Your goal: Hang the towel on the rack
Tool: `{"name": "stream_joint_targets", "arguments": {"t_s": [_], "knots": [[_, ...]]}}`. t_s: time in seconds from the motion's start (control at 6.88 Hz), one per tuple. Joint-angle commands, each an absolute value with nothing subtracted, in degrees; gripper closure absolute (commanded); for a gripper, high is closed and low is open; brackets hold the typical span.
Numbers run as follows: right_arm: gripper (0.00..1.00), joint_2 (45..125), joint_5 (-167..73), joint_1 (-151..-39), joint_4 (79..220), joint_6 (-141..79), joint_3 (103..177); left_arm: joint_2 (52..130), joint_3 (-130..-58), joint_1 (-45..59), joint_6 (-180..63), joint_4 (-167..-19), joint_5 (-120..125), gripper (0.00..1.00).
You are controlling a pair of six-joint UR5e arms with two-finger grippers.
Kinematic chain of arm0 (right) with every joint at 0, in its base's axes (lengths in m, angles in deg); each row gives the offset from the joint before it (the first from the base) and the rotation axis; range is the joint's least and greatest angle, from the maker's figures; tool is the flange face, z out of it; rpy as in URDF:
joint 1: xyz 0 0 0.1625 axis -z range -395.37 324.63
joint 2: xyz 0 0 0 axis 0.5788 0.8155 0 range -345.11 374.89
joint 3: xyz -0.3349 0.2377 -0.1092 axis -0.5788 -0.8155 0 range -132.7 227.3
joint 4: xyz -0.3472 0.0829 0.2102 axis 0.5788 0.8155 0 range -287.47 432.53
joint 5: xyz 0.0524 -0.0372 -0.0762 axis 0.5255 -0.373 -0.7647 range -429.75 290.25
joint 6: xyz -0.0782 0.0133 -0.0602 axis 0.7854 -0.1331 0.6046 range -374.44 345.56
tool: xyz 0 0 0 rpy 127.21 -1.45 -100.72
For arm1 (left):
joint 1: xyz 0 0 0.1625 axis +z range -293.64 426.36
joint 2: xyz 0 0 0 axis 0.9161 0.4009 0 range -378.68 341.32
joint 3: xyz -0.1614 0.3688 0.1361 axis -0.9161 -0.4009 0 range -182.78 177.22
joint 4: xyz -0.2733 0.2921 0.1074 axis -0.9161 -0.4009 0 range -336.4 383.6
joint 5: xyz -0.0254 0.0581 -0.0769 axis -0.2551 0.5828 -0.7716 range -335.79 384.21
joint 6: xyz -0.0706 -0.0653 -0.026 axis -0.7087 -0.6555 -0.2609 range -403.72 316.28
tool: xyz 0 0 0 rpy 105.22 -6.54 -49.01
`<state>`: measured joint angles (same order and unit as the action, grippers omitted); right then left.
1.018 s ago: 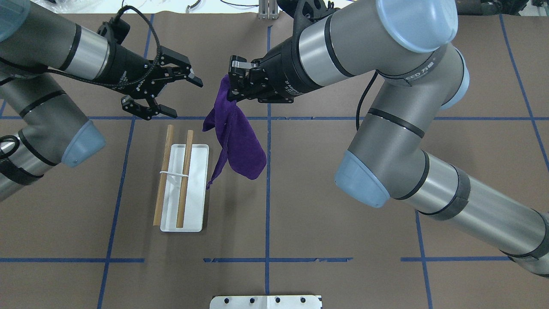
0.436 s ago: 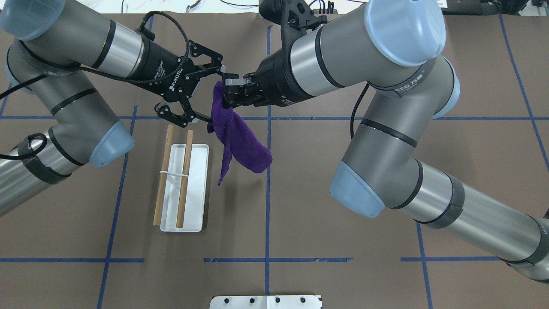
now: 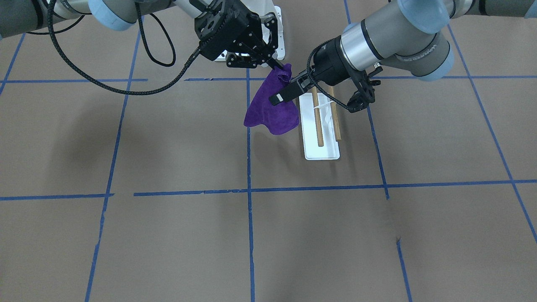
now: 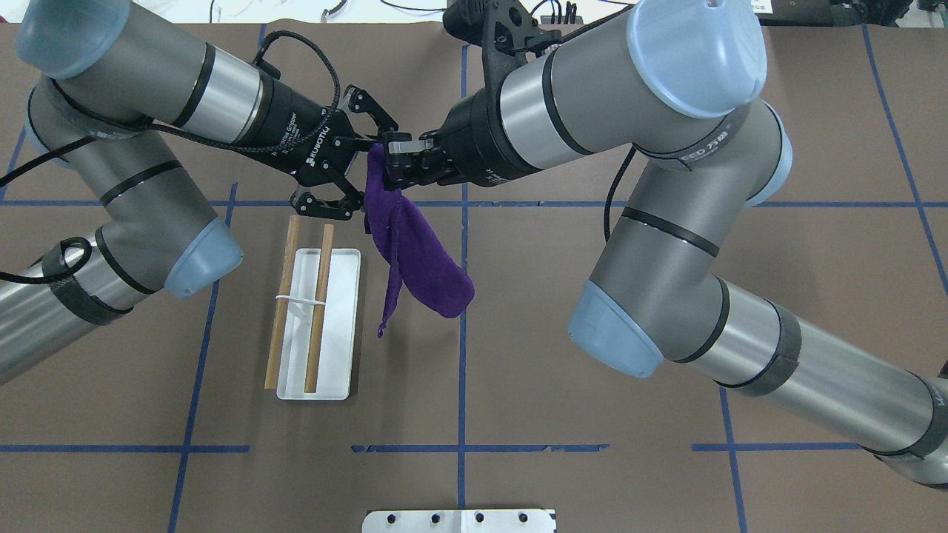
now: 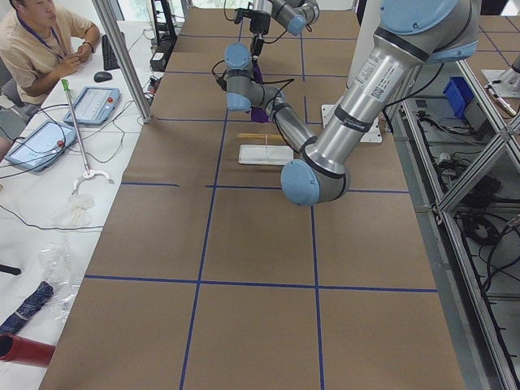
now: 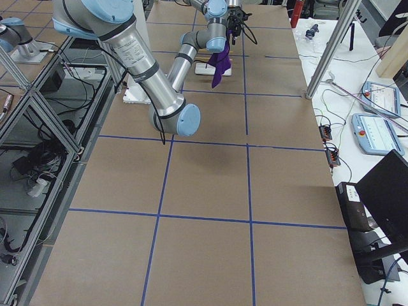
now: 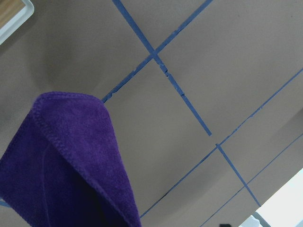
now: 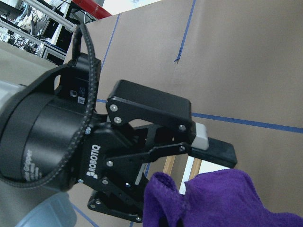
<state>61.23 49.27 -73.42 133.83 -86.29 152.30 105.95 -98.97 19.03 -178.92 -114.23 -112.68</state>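
A purple towel hangs in the air from my right gripper, which is shut on its top corner. My left gripper is open, its fingers standing on either side of the towel's upper part, just below the right gripper. In the right wrist view one padded finger reaches over the towel. The rack stands on the table to the left of the hanging towel, with its two wooden dowels bare. It also shows in the front view, beside the towel.
A white bolted pedestal plate sits at the near table edge. Blue tape lines cross the brown table. An operator sits beyond the table's left end, beside pendants and cables.
My left gripper has moved right, from well clear of the towel to its upper part, still open. My right gripper has shifted slightly and the towel has swung a little.
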Motion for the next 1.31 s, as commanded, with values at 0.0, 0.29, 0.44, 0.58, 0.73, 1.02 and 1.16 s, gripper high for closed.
{"name": "stream_joint_targets", "arguments": {"t_s": [0.0, 0.29, 0.44, 0.58, 0.73, 1.02, 1.16], "knots": [[1.00, 61.4, 49.4, -73.5, 133.7, -86.2, 152.6, 105.5, -99.1, 19.1, -178.3, -114.3, -112.8, 1.00], [0.81, 61.6, 49.3, -73.5, 133.8, -86.5, 152.7, 105.4, -99.3, 19.1, -178.2, -114.3, -112.6, 1.00], [0.01, 62.6, 49.3, -73.6, 133.5, -86.2, 153.0, 105.2, -99.3, 19.0, -178.2, -114.5, -112.5, 1.00], [0.00, 64.3, 49.3, -73.9, 132.6, -86.4, 154.3, 103.4, -100.2, 19.1, -176.5, -114.9, -112.5, 1.00], [0.00, 67.3, 49.6, -75.5, 131.7, -86.3, 156.1, 101.4, -102.6, 19.1, -175.9, -115.0, -112.5, 1.00], [0.00, 71.2, 49.5, -76.6, 128.7, -86.3, 156.8, 91.1, -110.3, 21.3, -168.8, -118.7, -112.8, 1.00], [0.00, 71.8, 49.6, -77.1, 128.7, -86.3, 156.8, 87.4, -110.9, 21.1, -168.2, -120.8, -113.0, 1.00]]}}
